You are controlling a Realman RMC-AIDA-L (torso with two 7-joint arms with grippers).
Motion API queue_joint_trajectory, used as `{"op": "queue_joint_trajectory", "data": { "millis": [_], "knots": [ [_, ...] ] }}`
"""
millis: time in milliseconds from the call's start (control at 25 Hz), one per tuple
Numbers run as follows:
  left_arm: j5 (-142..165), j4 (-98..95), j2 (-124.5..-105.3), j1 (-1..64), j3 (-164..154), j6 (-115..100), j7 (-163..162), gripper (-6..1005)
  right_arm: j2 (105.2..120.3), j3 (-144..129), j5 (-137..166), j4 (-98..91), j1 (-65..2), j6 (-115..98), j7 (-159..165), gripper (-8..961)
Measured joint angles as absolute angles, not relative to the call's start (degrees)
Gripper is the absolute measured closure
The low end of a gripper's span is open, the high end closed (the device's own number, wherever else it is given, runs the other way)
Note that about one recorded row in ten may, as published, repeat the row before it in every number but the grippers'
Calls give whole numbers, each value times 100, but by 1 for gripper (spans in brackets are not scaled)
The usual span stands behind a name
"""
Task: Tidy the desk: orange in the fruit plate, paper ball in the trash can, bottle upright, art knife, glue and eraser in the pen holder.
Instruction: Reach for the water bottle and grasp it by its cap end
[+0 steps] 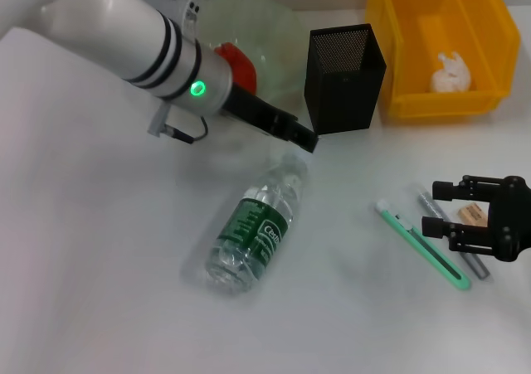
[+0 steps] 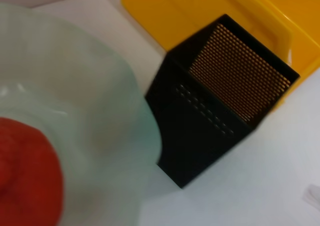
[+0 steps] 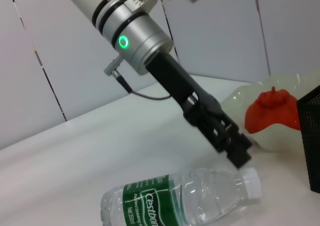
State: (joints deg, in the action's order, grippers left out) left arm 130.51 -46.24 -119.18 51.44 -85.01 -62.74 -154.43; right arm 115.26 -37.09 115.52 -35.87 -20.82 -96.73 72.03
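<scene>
Sideways, the "Cestbon"-labelled bottle (image 1: 251,235) lies under the clenched left gripper (image 1: 305,138); right gripper (image 1: 442,211) spread.

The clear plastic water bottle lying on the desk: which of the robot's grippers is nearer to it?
Left. The left gripper hangs just above the cap end of the clear plastic water bottle; the right gripper hovers far off, over the green art knife.

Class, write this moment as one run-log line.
left gripper: above cap end of lying bottle | right gripper: open over art knife | orange: in fruit plate | paper ball: in trash can
</scene>
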Motion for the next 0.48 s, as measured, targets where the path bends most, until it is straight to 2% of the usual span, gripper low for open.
{"op": "queue_joint_trajectory", "data": {
  "millis": [480],
  "knots": [
    [12422,-4426,-11918,5048,-9373,-5699,-15453,185,11532,-3709,11548,-3568,-2102,-9665,7198,304]
  ]
}}
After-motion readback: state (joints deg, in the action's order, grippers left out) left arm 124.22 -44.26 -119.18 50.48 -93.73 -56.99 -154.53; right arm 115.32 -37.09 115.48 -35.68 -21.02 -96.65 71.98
